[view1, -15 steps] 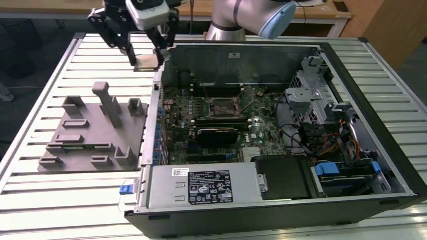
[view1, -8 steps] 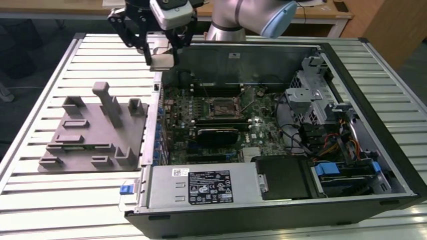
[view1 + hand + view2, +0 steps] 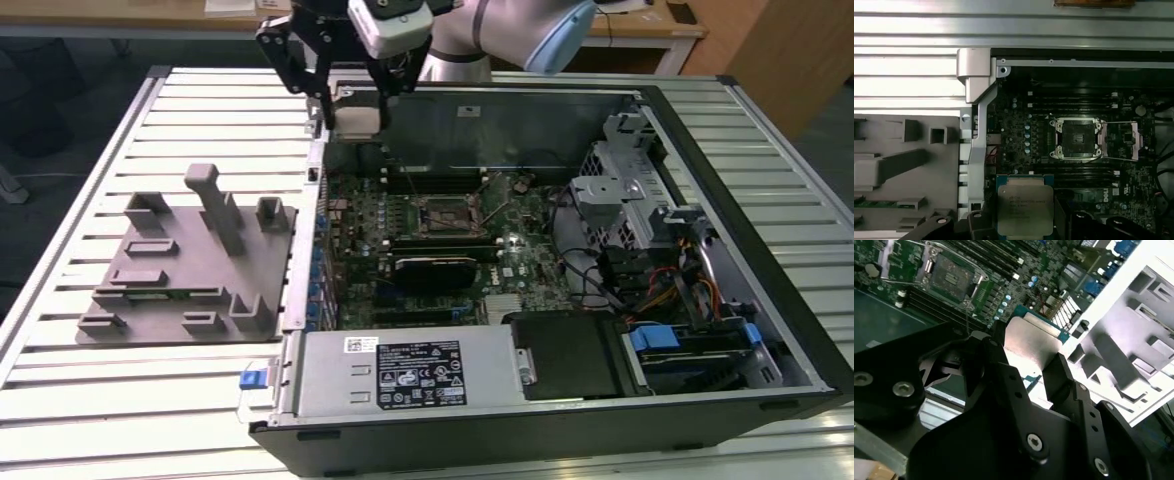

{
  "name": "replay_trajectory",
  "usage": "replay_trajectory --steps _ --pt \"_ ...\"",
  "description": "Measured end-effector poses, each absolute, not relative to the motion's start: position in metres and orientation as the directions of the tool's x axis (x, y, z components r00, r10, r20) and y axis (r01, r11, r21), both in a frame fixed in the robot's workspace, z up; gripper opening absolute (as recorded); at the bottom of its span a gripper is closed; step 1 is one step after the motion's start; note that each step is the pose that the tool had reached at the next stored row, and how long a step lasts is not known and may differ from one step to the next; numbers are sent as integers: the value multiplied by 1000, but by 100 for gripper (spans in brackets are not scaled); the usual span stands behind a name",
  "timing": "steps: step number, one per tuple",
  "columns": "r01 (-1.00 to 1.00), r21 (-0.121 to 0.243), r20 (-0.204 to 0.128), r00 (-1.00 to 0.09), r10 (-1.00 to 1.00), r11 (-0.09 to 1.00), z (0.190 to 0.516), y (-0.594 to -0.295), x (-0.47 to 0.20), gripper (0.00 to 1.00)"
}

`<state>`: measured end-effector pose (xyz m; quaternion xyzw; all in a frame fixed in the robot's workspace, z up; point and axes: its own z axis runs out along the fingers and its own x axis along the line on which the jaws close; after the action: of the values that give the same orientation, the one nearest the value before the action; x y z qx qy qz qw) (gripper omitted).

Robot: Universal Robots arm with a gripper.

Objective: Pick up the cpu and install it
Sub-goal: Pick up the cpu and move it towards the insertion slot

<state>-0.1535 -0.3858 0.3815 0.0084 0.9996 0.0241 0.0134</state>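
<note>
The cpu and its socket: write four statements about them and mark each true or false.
1. The gripper is shut on the cpu. True.
2. The cpu sits in the socket. False: the socket is empty; the cpu hangs in the gripper.
3. The socket's load plate is closed over it. False: it is folded open beside the socket.
4. The grey fixture tray lies outside the computer case, at the exterior view's left. True.

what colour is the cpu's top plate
The cpu has a silvery metal top with a green rim, clearest in the first wrist view.
</note>
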Motion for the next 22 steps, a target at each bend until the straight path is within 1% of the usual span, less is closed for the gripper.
replay_trajectory --steps 22 --pt "16 48 -26 -999 17 999 378 -382 -98 54"
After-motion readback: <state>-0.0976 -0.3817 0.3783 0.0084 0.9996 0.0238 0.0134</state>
